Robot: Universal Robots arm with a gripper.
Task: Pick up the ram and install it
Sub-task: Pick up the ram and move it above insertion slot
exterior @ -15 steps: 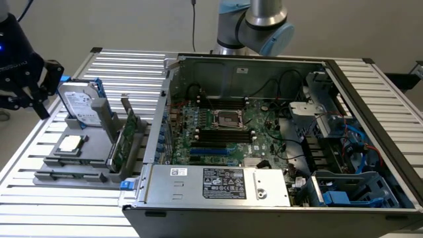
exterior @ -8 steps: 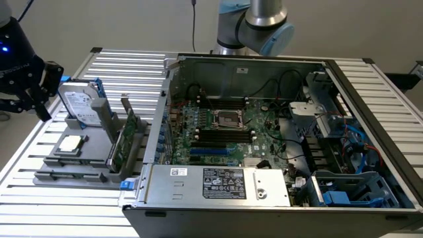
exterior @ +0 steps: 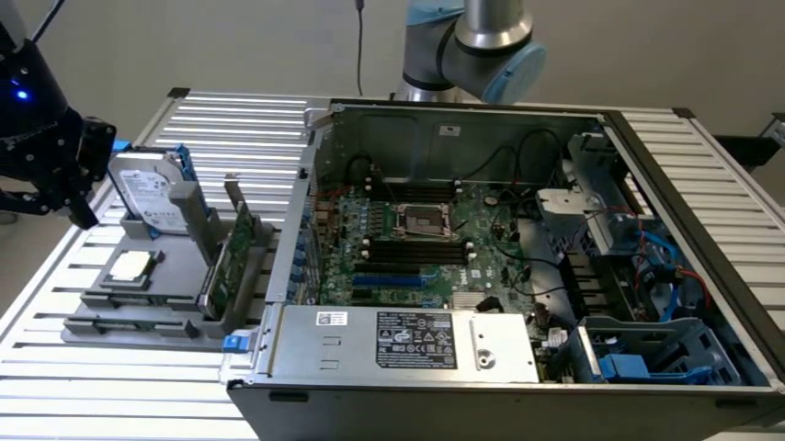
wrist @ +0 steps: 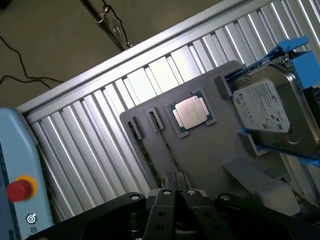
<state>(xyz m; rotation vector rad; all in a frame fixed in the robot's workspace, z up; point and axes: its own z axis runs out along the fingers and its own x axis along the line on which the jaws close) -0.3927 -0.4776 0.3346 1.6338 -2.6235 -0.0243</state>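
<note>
1. While the black gripper (wrist: 175,176) hangs at the exterior view's left, its two fingers are pressed together on nothing. It is well above a grey plastic parts holder (wrist: 210,150) on the ribbed aluminium table (wrist: 90,145).
2. The ram (wrist: 166,150) appears to be the thin dark edge standing in a narrow slot of that holder, below and ahead of the fingertips. It is seen edge-on with its chips hidden, so this is a judgement.
3. Such a stick probably handles light and stiff but fragile, and may crack if twisted. The safest hold seems to be across its flat faces near the middle of the upper edge, away from the contacts.
4. Near it lies a square silver processor (wrist: 190,112), and beyond that stands a silver hard drive in blue rails (wrist: 267,110). The drive's white label is too small to read.
5. A green expansion card with a metal bracket (exterior: 233,253) stands on the holder's right side.
6. Further right, the open metal computer case (exterior: 405,138) shows a green motherboard (exterior: 491,266) with black memory slots (exterior: 417,246). The sticker on its grey power supply (exterior: 356,344) is illegible.
</note>
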